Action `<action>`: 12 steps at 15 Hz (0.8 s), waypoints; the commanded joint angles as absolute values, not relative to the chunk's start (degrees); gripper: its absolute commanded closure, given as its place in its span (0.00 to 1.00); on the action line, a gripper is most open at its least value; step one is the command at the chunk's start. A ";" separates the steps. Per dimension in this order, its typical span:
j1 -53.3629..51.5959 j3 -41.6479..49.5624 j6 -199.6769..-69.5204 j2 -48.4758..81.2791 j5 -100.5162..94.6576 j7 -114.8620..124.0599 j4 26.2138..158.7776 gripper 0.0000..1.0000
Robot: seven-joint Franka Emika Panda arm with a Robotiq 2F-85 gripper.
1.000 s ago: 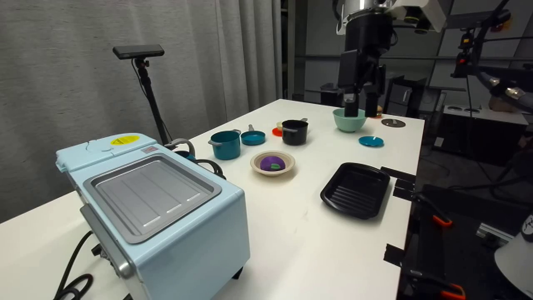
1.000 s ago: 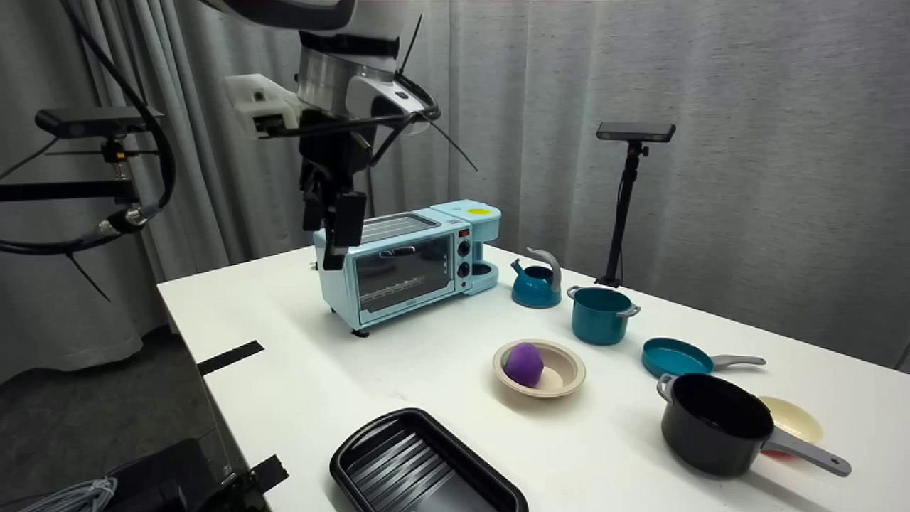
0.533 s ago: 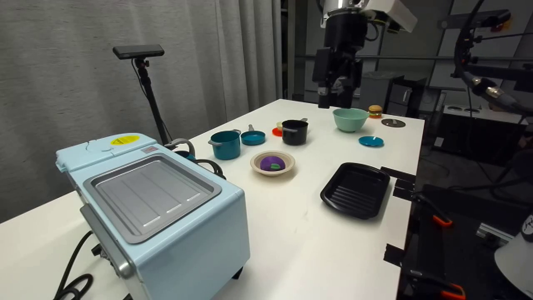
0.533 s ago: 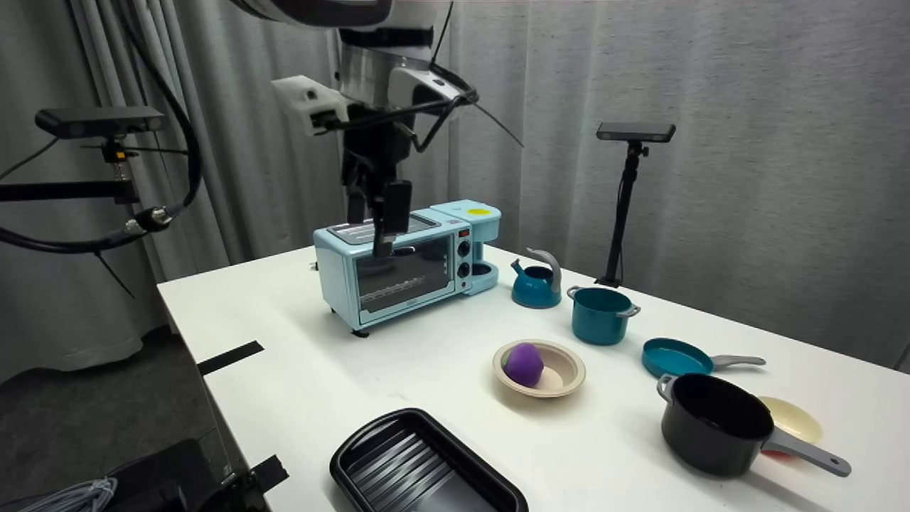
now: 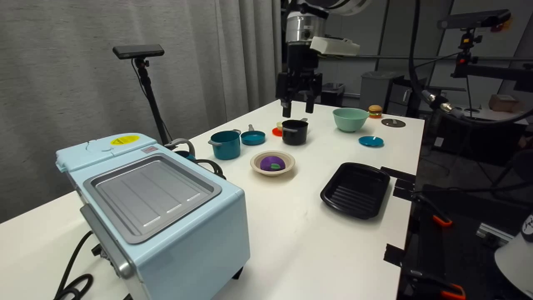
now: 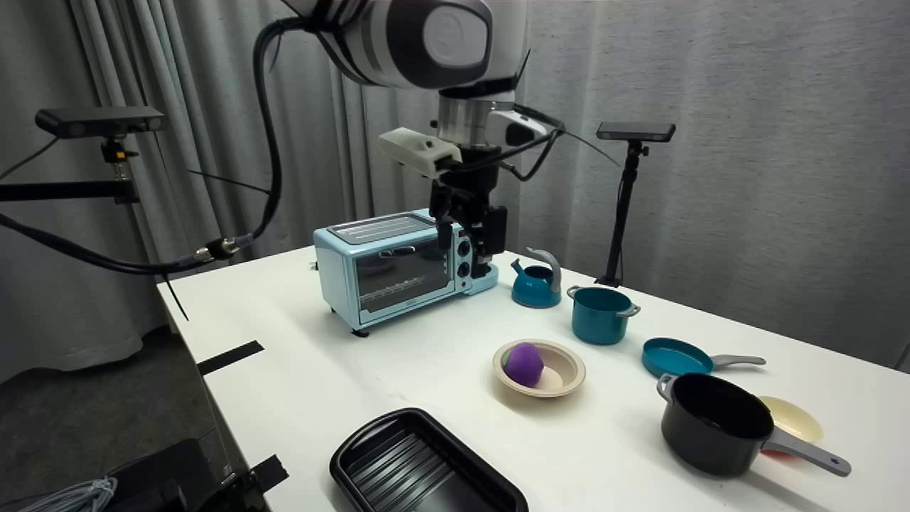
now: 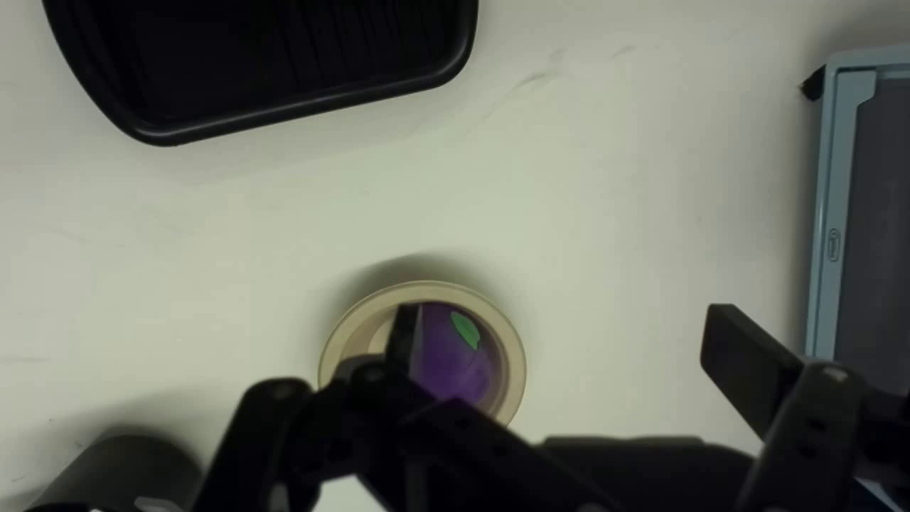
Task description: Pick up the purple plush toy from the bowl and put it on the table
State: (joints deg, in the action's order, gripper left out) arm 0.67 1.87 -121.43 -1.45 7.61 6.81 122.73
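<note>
The purple plush toy has a green leaf patch and sits in the shallow beige bowl. In an exterior view the toy lies on one side of the bowl. The bowl stands on the white table. My gripper is open, empty and high above the table; it also shows in an exterior view. In the wrist view the gripper's left finger overlaps the bowl and partly hides the toy. The right finger is over bare table.
A black ribbed tray lies near the bowl. A light-blue toaster oven stands on the table. A teal pot, a teal pan and a black pot stand beyond the bowl. A mint bowl stands farther off.
My gripper has moved sideways over the table toward the curtain side, staying open and high. The toy, bowl and other things have not moved.
</note>
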 commanded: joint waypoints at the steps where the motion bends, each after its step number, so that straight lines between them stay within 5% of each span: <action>1: 1.77 2.55 -121.37 8.56 3.97 6.44 112.69 0.00; 12: 2.24 3.11 -120.10 16.78 2.45 5.79 105.58 0.00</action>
State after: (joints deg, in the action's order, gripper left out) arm 2.10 3.75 -119.28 17.04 1.87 6.81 105.55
